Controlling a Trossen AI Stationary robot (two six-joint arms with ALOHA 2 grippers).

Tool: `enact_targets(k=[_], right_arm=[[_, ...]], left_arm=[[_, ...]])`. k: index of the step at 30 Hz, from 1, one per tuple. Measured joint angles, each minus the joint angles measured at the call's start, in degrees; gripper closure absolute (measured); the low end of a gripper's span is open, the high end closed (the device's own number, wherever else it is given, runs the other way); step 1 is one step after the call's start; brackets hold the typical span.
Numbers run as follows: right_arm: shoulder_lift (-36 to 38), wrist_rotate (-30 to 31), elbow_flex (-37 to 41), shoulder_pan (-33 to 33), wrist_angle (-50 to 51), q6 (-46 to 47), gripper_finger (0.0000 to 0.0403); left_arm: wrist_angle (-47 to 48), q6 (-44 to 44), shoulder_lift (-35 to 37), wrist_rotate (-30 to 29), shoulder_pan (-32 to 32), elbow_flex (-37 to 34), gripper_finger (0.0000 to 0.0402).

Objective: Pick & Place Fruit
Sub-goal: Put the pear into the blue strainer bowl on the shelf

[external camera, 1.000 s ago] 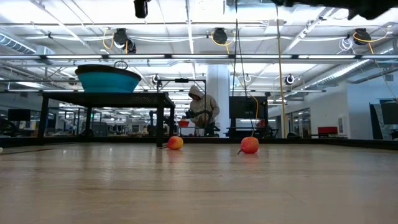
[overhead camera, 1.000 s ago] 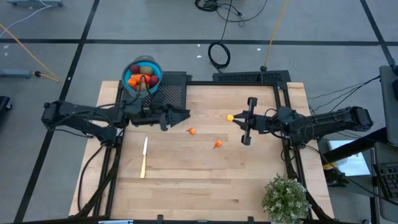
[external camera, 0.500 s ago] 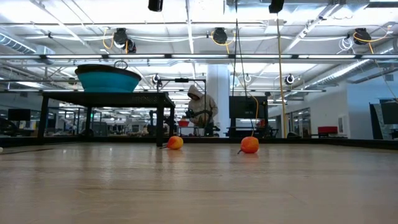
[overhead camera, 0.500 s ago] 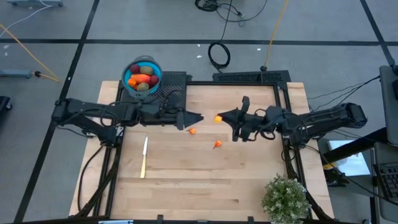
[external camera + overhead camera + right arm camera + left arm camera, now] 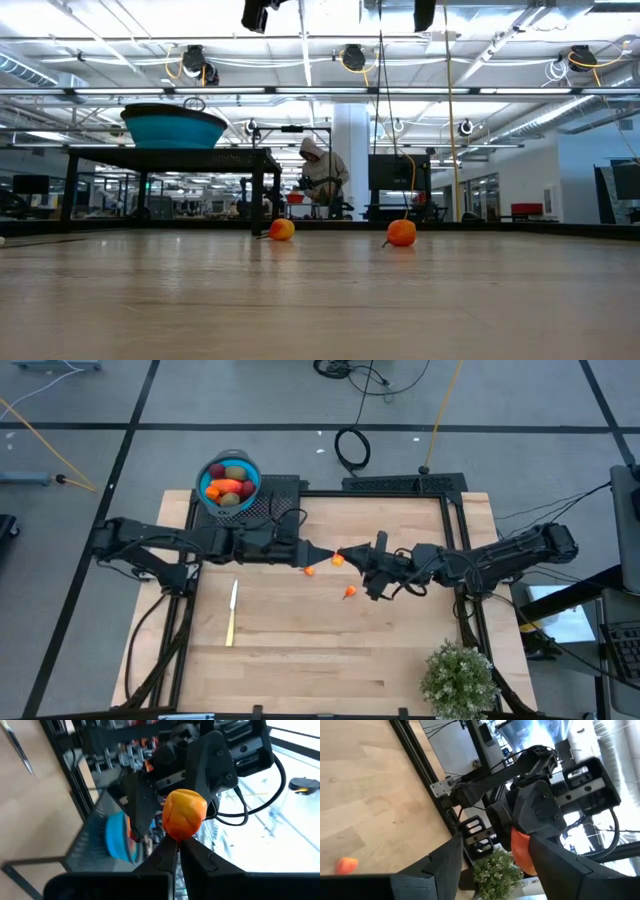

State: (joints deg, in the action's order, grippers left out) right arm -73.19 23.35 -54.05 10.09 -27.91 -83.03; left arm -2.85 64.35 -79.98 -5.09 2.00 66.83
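Observation:
A tiny orange fruit hangs high over the middle of the table, with my right gripper shut on it. My left gripper reaches in from the left and is open. Its fingers stand on either side of that fruit; whether they touch it I cannot tell. Two more tiny orange fruits lie on the wooden table. A round blue bowl at the far left holds red, orange and green fruit. My right gripper pinches the tiny orange fruit's underside between the free ends of its two fingers. The fingers come level from the table's right. The fruit sits at the fingertips, lifted well clear of the table.
A slim pale knife lies at the near left. A potted plant stands at the near right corner. The bowl rests on a black raised stand. In the low view the two loose fruits sit on bare wood.
Both grippers have closed in on each other over the table's middle. My right gripper has carried the orange fruit toward the left edge and rolled about its own axis. My left gripper has gone toward the right edge, staying open, until its fingers flank the fruit.

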Motion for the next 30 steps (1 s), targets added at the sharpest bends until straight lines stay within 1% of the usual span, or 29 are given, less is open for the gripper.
enact_targets(k=[3, 6, 10, 13, 17, 24, 28, 30], right_arm=[[-1.63, 0.48, -0.9, 0.0, -0.13, -3.06, 0.0398], [-2.1, 0.87, -1.06, 0.0, -0.21, -3.5, 0.0398], [-1.84, 4.96, -1.06, 0.57, 0.3, -3.66, 0.0398], [-1.4, 5.69, -1.06, 1.28, 0.86, -4.11, 0.0398], [-1.42, 8.15, -1.06, 2.76, 0.78, -6.44, 0.0398], [-1.52, 8.56, -1.08, 4.95, 2.21, -6.41, 0.0398], [-1.47, 12.6, -1.08, 6.44, 1.84, -7.99, 0.0398], [-1.47, 13.46, -1.08, 6.89, 1.88, -8.03, 0.0398]], left_arm=[[0.11, 0.09, 0.03, 0.01, 0.0, 0.0, 0.0172], [0.19, 0.07, -0.01, 0.3, 0.0, -0.02, 0.0172], [2.53, 0.08, 0.36, 0.08, -0.2, -0.02, 0.0172], [4.05, 0.08, 0.98, 0.11, -0.74, -0.02, 0.0172], [3.8, 0.01, 0.95, 0.24, -0.9, -0.02, 0.0172], [4.46, -0.1, 0.89, 0.25, -0.98, -0.11, 0.0172], [4.48, -0.08, 0.93, -0.58, -0.96, -0.11, 0.0172], [4.42, 0.06, 0.94, -0.67, -0.96, -0.11, 0.0172]])
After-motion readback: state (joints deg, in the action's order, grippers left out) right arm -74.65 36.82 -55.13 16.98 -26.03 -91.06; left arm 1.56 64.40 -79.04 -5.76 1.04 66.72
